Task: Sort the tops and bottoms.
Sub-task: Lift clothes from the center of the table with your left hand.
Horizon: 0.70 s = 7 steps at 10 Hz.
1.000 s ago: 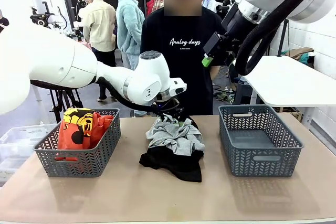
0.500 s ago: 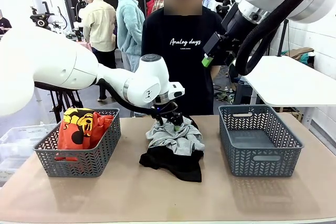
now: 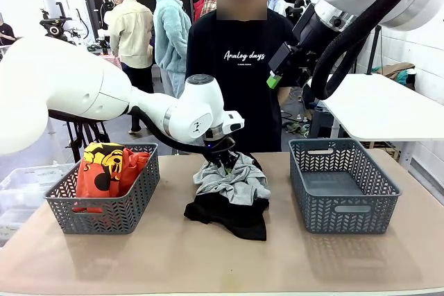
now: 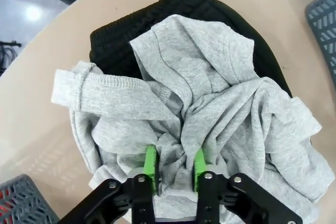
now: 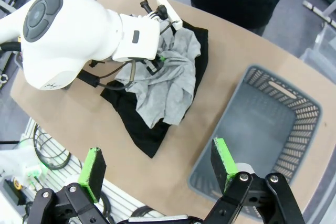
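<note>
On the smooth tan table (image 3: 139, 254), the pile at the middle starts nearest with the bottoms (image 3: 232, 218), a plain black soft cloth spread flat, its ribbed edge showing in the left wrist view. The sweatshirt (image 3: 232, 184) lies crumpled on top of them. It is light grey knit, folded into thick ridges, with one cuffed sleeve sticking out.

The left claw (image 4: 174, 156) is down on the far part of this heap. Its green pads pinch a bunched ridge of the grey knit between them.

To the left stands the left basket (image 3: 104, 216), a grey plastic box with lattice walls. It holds the shirt (image 3: 107, 168), orange-red with yellow-and-black print, heaped above the rim. The right basket (image 3: 340, 199) is the same shape and stands well apart on the right.

The right claw (image 5: 157, 150) hangs high over the table with its fingers spread wide and nothing between them.

A person (image 3: 239, 67) in a black printed T-shirt stands at the far edge.
</note>
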Each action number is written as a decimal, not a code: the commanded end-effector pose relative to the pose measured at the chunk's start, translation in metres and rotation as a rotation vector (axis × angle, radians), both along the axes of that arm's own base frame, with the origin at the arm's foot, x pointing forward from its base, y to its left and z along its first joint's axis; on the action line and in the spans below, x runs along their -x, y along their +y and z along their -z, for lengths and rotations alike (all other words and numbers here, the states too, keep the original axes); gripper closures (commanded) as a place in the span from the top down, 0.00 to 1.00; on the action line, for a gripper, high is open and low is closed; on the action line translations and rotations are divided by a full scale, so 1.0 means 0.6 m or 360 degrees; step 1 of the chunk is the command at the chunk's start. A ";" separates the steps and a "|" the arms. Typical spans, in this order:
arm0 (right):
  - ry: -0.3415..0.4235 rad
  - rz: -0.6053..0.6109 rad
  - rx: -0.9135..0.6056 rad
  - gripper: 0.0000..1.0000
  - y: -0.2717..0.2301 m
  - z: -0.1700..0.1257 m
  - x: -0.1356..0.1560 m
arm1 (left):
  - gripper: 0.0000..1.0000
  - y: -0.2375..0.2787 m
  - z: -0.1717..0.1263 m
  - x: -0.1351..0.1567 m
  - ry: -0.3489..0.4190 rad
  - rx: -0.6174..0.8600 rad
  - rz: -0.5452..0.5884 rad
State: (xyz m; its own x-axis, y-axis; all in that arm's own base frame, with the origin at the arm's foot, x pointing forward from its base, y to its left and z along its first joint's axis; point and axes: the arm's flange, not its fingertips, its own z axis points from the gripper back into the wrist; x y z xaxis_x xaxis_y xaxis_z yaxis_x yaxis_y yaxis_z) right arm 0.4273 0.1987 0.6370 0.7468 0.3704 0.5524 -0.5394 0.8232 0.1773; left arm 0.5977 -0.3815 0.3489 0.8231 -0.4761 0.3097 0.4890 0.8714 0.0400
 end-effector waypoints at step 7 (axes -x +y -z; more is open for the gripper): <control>0.0002 -0.0008 0.0013 1.00 -0.003 0.002 -0.001 | 0.00 0.011 -0.011 0.003 -0.0005 0.0057 -0.0028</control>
